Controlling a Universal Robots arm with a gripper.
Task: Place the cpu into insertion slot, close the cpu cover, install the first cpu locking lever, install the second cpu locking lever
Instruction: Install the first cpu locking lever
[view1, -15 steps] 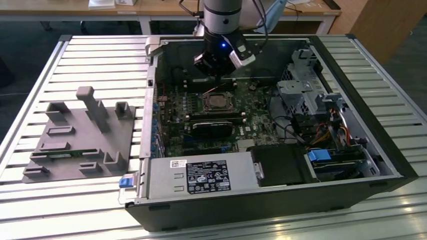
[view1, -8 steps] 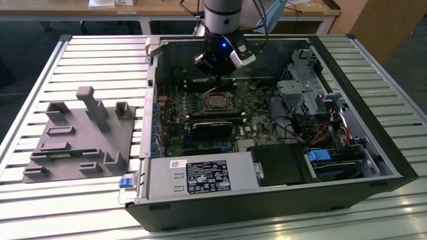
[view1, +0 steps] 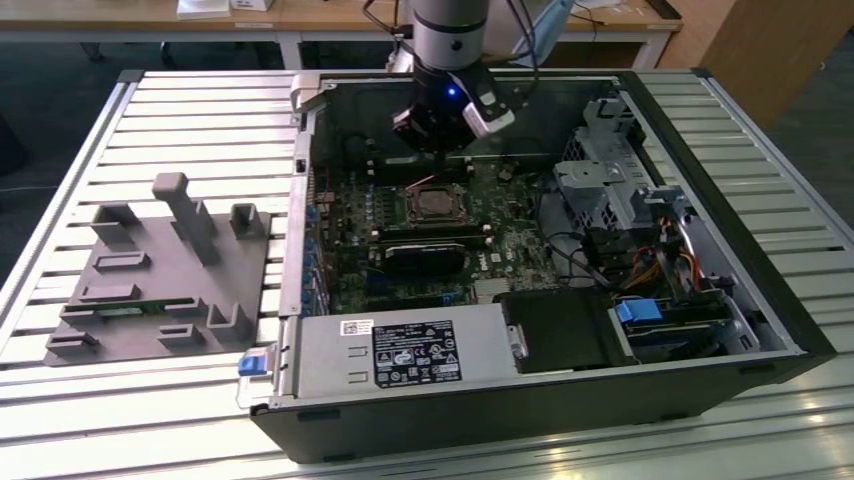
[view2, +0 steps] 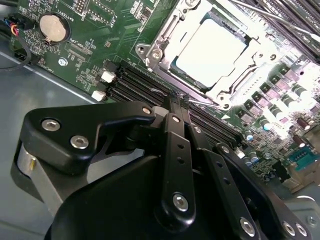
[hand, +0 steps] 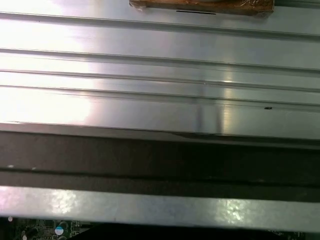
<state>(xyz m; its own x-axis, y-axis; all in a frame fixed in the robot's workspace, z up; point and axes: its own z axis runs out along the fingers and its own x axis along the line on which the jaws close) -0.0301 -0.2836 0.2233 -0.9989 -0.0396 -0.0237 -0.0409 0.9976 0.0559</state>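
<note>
The cpu (view2: 212, 47) lies flat in the insertion slot (view1: 434, 206), its silver top showing bright. Around the chip lies the cpu cover (view2: 252, 67), a silver frame that looks folded down. A thin wire locking lever (view2: 207, 104) runs along the socket's edge nearest my gripper. In the second wrist view my gripper (view2: 176, 100) is shut, its black fingers (view2: 172, 150) meeting in a narrow tip that is at or just short of that wire's end. Seen from the exterior view, the gripper (view1: 438, 140) hangs inside the open computer case just behind the socket.
Black memory slots (view2: 135, 85) run beside the socket, with a coin battery (view2: 52, 27) further off. A black heatsink block (view1: 427, 258) sits in front of the socket. A drive cage (view1: 614, 190) and cables are on the exterior view's right, a grey fixture (view1: 160, 270) on its left.
</note>
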